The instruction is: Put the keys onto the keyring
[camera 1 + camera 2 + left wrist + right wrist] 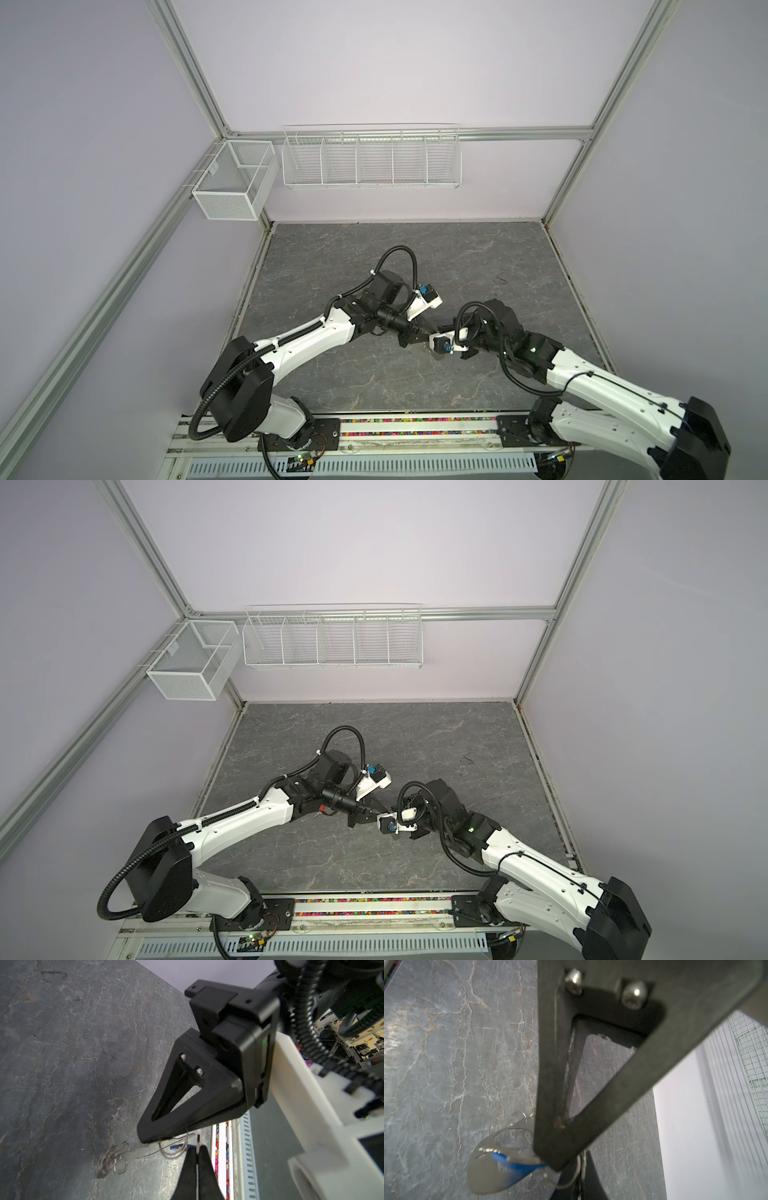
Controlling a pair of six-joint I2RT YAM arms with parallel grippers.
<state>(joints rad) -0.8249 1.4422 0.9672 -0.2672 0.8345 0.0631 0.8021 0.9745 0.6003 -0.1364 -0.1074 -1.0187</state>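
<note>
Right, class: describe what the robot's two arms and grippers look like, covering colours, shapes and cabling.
The left arm and right arm have white shells, black joints and black ribbed cable conduits. A green light shows on the right arm. The left gripper and right gripper have black tapering fingers; the right gripper's finger is an open triangular frame with two silver screws.

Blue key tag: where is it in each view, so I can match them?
Top views: not visible, hidden where the left pincer meets the right pincer.
Left wrist: blue key tag, a sliver beside the shut black fingertips.
Right wrist: tag at the big black finger tip, in front of the flat grey keyring.
Shared landmark: the grey marbled tabletop.
</note>
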